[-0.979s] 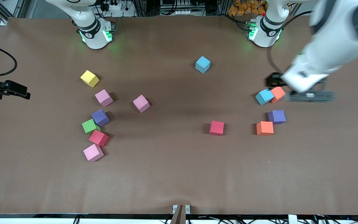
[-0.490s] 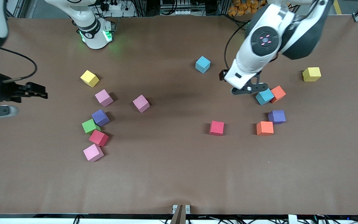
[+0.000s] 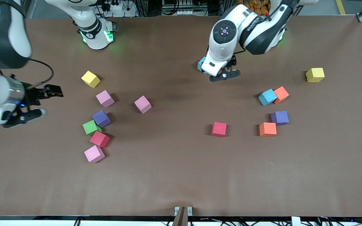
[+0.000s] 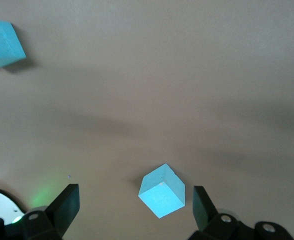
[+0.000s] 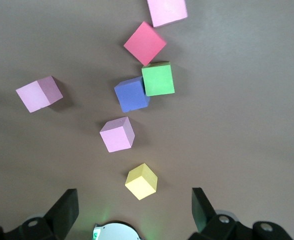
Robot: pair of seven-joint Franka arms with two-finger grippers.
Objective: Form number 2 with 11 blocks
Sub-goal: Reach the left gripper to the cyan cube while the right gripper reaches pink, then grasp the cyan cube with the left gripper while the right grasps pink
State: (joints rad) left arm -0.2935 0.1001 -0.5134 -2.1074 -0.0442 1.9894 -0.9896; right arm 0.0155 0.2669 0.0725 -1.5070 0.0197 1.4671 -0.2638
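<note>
The blocks lie scattered and no number 2 shows. Toward the right arm's end are pink cubes [image 3: 105, 98] [image 3: 142, 104] [image 3: 94, 153], a purple one [image 3: 101, 118] and a red one [image 3: 99, 139]. Toward the left arm's end are a light blue cube [image 3: 267, 97] touching an orange one [image 3: 281, 94], a purple [image 3: 279, 117], an orange [image 3: 268, 129] and a red [image 3: 219, 129]. My left gripper [image 3: 224, 75] [image 4: 135, 207] hangs open over another light blue cube [image 3: 200, 65] [image 4: 161, 191]. My right gripper [image 3: 24, 115] [image 5: 134, 210] is open and empty, off that cluster's table-edge side.
One yellow cube [image 3: 90, 79] [image 5: 141, 181] lies by the pink cluster and another [image 3: 315, 75] sits near the left arm's end. A green cube [image 3: 90, 127] touches the purple one. The arm bases [image 3: 97, 34] stand along the table's back edge.
My left arm has swung from its own end of the table to over the lone light blue cube, uncovering a yellow cube. My right arm has come in from the table's edge.
</note>
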